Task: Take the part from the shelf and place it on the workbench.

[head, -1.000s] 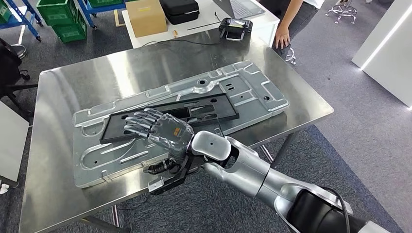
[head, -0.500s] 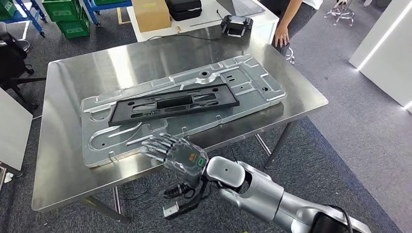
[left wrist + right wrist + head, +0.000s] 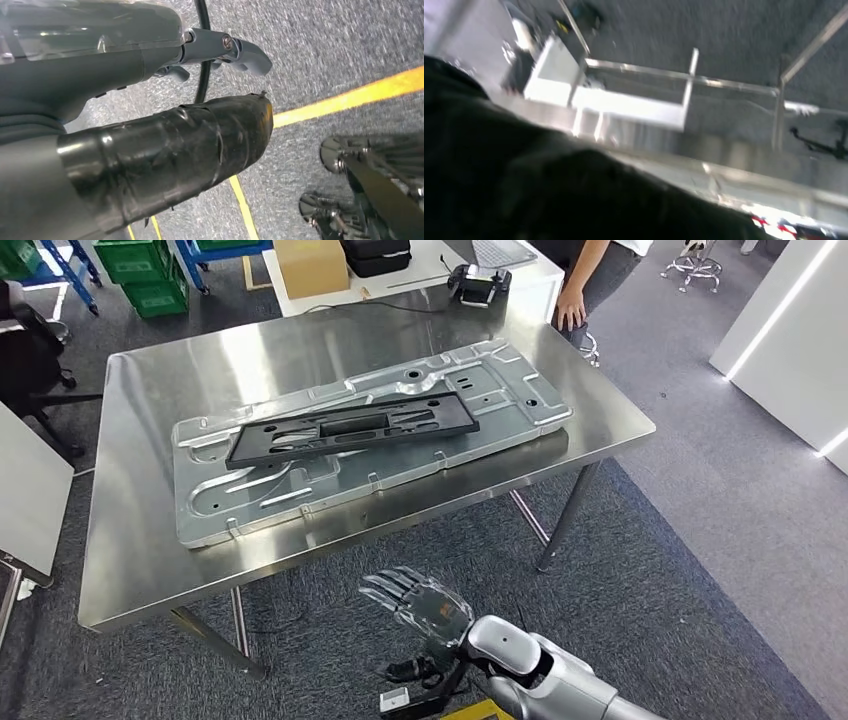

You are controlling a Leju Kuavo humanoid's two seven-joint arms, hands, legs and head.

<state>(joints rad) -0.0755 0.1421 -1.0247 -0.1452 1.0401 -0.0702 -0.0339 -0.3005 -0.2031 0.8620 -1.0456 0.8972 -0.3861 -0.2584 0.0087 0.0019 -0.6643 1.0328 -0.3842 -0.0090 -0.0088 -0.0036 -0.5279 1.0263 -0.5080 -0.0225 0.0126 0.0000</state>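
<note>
The long black plastic part (image 3: 350, 430) lies flat on a large stamped silver plate (image 3: 260, 495) on the steel workbench (image 3: 140, 560). My right hand (image 3: 420, 605) hangs below and in front of the bench's near edge, over the carpet, fingers spread and holding nothing. It is well clear of the part. In the left wrist view my left hand (image 3: 165, 130) hangs over the floor, its tape-wrapped thumb apart from the grey fingers (image 3: 240, 50), with nothing between them. The right wrist view is blurred and shows the bench's metal frame (image 3: 684, 80) from below.
A person (image 3: 575, 290) stands at the far right corner beside a white table with a cardboard box (image 3: 310, 265), a black case (image 3: 375, 255) and a black device (image 3: 478, 282). Green crates (image 3: 150, 270) sit on blue racks at the back left. A yellow floor line (image 3: 350, 95) runs near my feet.
My right hand has come off the black part and dropped below the bench's near edge. The whole view has shifted, with the bench now farther away; the part stays on the plate.
</note>
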